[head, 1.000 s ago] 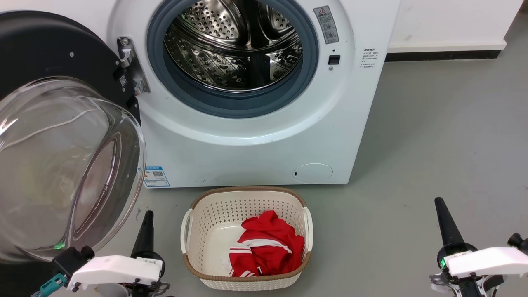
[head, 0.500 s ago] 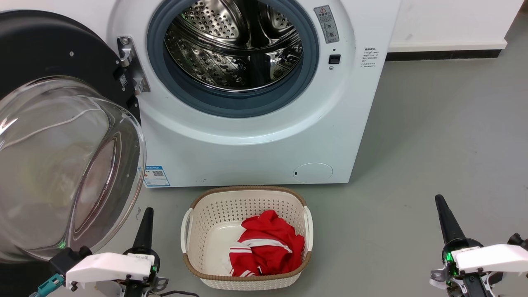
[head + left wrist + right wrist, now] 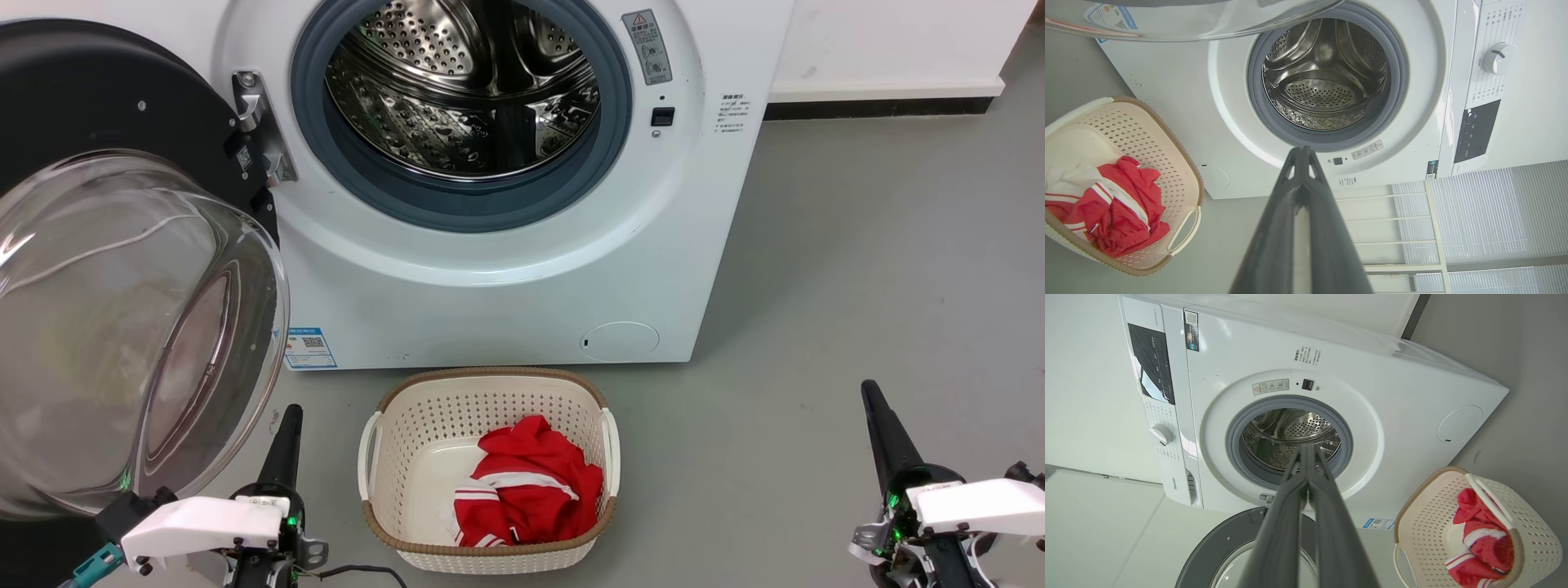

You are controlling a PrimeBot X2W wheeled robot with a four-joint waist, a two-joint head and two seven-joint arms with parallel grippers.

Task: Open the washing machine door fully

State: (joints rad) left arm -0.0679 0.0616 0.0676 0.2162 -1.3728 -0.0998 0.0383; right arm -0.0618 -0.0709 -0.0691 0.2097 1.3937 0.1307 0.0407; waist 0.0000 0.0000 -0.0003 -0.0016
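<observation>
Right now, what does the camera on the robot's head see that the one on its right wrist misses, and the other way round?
Head camera adds: the left gripper, shut, low beside the washing machine door. Right wrist camera adds: the white dial and black control panel on the washing machine. Both share: that door standing open, the steel drum, the basket holding red clothing, and the right gripper, shut.

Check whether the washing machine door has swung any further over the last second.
No. In the head view the washing machine door keeps its glass rim at the same spot beside the blue label on the washing machine.
</observation>
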